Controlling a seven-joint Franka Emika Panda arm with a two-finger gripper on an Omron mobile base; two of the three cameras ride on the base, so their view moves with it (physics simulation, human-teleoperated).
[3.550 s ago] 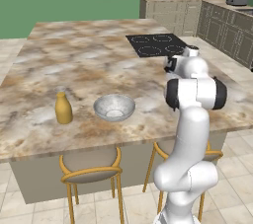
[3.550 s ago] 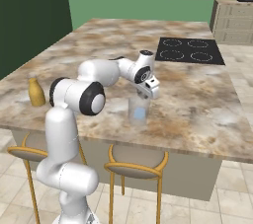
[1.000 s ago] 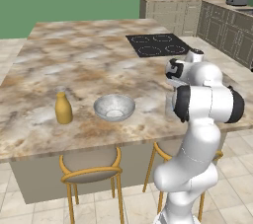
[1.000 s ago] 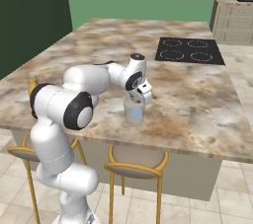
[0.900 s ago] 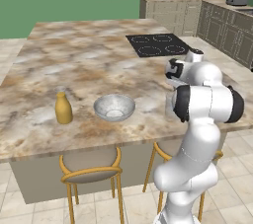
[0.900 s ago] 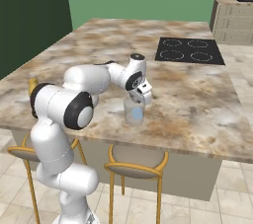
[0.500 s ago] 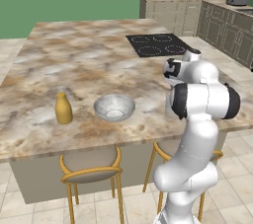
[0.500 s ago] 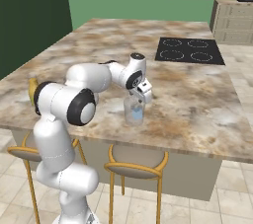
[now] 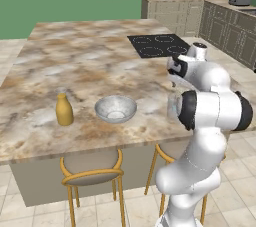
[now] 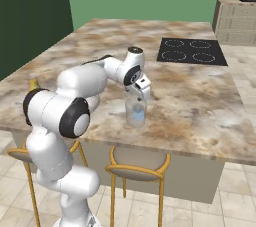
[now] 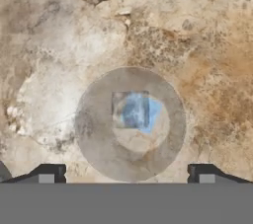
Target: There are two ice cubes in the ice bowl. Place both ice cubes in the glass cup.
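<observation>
Two ice cubes (image 11: 134, 110) lie overlapping inside the glass cup (image 10: 135, 111), seen from above at the centre of the hand view. The tool (image 11: 126, 172) hangs directly over the cup with its fingertips (image 11: 48, 173) wide apart and nothing between them. The ice bowl (image 9: 115, 109) sits left of centre on the marbled worktop (image 9: 75, 66), near a yellow bottle (image 9: 63, 109).

My arm's folded forward over the counter's near edge, wrist pointing straight down; gripper (image 10: 138, 95) has its fingers (image 11: 49, 173) spread wide, holding nothing.
</observation>
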